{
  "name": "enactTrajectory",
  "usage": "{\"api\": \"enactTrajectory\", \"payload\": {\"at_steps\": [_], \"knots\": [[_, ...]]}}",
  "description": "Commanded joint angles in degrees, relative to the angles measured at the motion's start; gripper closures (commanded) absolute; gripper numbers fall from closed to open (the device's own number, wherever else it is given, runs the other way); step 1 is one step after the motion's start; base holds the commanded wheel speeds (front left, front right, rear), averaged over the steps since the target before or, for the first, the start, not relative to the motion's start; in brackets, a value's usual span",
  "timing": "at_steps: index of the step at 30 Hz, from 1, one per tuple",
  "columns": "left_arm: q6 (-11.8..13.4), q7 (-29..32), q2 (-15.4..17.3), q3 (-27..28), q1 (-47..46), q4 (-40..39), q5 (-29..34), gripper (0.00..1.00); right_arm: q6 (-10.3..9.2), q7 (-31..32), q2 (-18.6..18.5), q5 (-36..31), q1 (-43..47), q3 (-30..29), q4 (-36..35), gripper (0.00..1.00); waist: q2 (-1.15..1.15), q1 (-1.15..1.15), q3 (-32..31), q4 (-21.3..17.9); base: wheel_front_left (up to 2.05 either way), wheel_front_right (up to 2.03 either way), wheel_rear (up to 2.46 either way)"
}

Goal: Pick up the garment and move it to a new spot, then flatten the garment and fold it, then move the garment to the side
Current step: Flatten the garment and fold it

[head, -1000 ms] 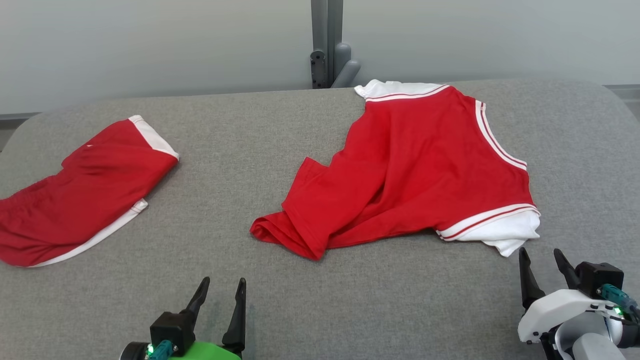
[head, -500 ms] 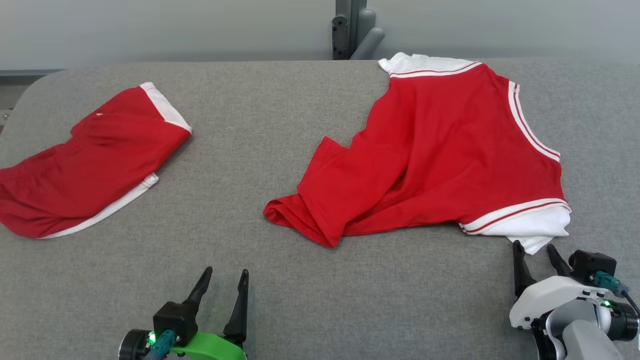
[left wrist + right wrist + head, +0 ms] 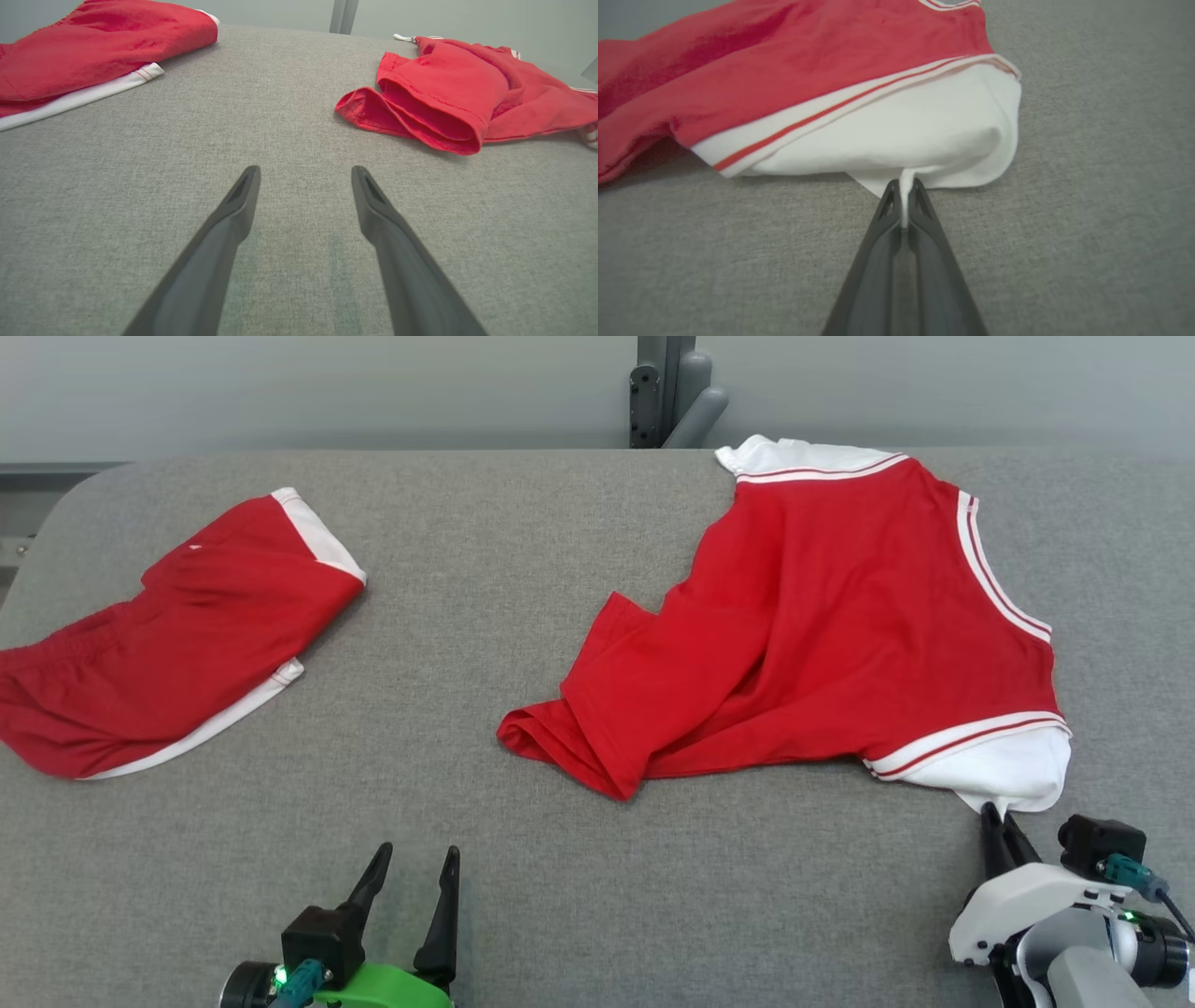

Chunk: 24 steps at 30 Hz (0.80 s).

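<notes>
While pinching only a thin tip of white sleeve point(image 3: 1013, 773), lift slowly and straight up with right gripper point(image 3: 991, 812), clamped shut on that tip at the near right corner of shirt point(image 3: 840, 616). Judge that grip as slim: from the right wrist, just a narrow fold of cloth between the closed fingers, so avoid any jerk or sideways yank that could slip it out. Find shirt lying crumpled on the right half of table point(image 3: 560, 877), red body bunched toward the middle, one white sleeve at the back edge, the pinched one at the front right. Expect the body to drag and hang from that single corner; raise high enough to clear table before carrying. Hold left gripper point(image 3: 418, 851) ready: fingers wide apart, holding nothing, low over bare table near the front, well apart from the folded red hem. Consider bringing it in for a second corner, probably that hem or the far sleeve, to spread rather than dangle. Steer clear of shorts point(image 3: 187, 635) lying at the left, well apart from shirt; choose a spot mid-table with room to flatten. Set down hem first, then draw taut
</notes>
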Motion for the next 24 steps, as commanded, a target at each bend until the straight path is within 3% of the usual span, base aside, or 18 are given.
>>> {"api": "enactTrajectory", "payload": {"at_steps": [1, 6, 13, 14, 15, 24], "knots": [[-0.1, 0.0, 0.2, 0.2, 1.1, 0.2, -0.6, 0.0, -0.1, 0.1, -0.2, 0.8, 2.4, 0.6, -0.5, 1.0, 0.42, 0.0, -3.1, -2.4, 0.0, 0.0, 0.0], [0.3, 0.0, 0.2, 0.4, 3.3, 0.0, -1.6, 0.0, -0.1, 0.1, -2.4, 2.8, 7.7, 4.4, -4.7, 1.0, 0.42, 0.0, -6.9, -6.0, 0.0, 0.0, 0.0], [1.2, 0.0, 0.2, -0.5, 3.1, -0.4, -2.9, 0.0, -0.1, 0.1, -6.0, 8.1, 14.3, 10.2, -9.9, 1.0, 0.42, 0.0, -7.5, -10.0, 0.0, 0.0, 0.0], [1.3, 0.0, 0.2, -0.6, 3.0, -0.4, -2.9, 0.0, -0.1, 0.1, -6.5, 9.0, 14.9, 10.3, -10.4, 0.65, 0.42, 0.0, -7.4, -10.2, 0.0, 0.0, 0.0], [1.3, 0.0, 0.2, -0.6, 2.8, -0.4, -3.0, 0.0, -0.1, 0.1, -7.0, 9.6, 15.3, 10.3, -11.1, 0.0, 0.42, 0.0, -7.4, -10.3, 0.0, 0.0, 0.0], [1.4, 0.0, 0.2, -0.5, 3.4, -0.2, -2.5, 0.0, -0.07, 0.0, -6.1, 7.7, 17.6, 6.2, -29.5, 0.0, 0.42, 0.0, -6.8, -9.6, 0.0, 0.0, 0.0]]}}
